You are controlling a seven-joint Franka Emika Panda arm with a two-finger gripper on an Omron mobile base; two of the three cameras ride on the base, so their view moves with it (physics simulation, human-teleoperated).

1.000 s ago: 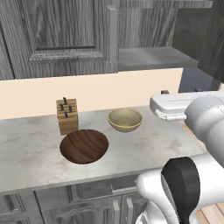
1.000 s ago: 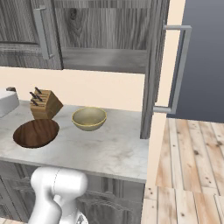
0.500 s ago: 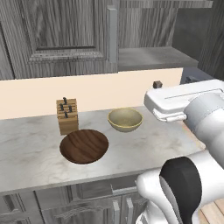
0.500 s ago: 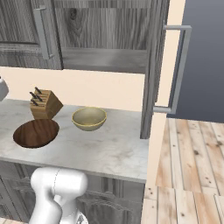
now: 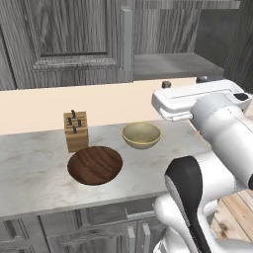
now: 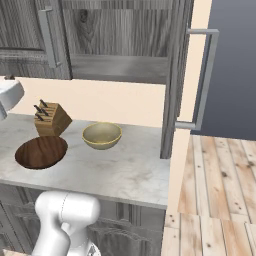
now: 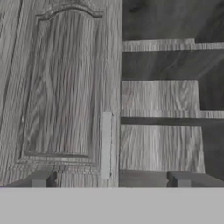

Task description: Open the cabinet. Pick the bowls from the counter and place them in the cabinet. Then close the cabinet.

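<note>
A: Where do you see the 2 bowls?

B: Both sit on the counter. The wooden bowl lies near the front edge; the beige bowl sits further back and to the right, apart from it. A knife block stands just behind the wooden bowl, toward the back edge.

A: How will they handle?

B: Judgement only: both look rigid. The wooden one is wide and shallow, so you cannot span it; pinch its rim, 1 finger inside and 1 outside. It may tip if you take it off-centre. The beige one is deeper with a raised wall, so a rim pinch has more to bite on. If ceramic, it is heavier, slicker and can chip on the shelf edge.

A: And the cabinet?

B: The right door stands swung out, edge-on in the right base view, its bar handle facing away from the counter. The bottom shelf is exposed above the beige bowl. The left door is closed, handle at its inner edge.

A: Gripper state?

B: Jaws spread wide, holding nothing. In the hand view the fingertips point at the closed left door and the open shelves beside it. In the left base view the hand hangs above the counter's right end, level with the shelf.

A: Which first?

B: I would take the beige bowl: nearer the hand, easier rim.
</note>
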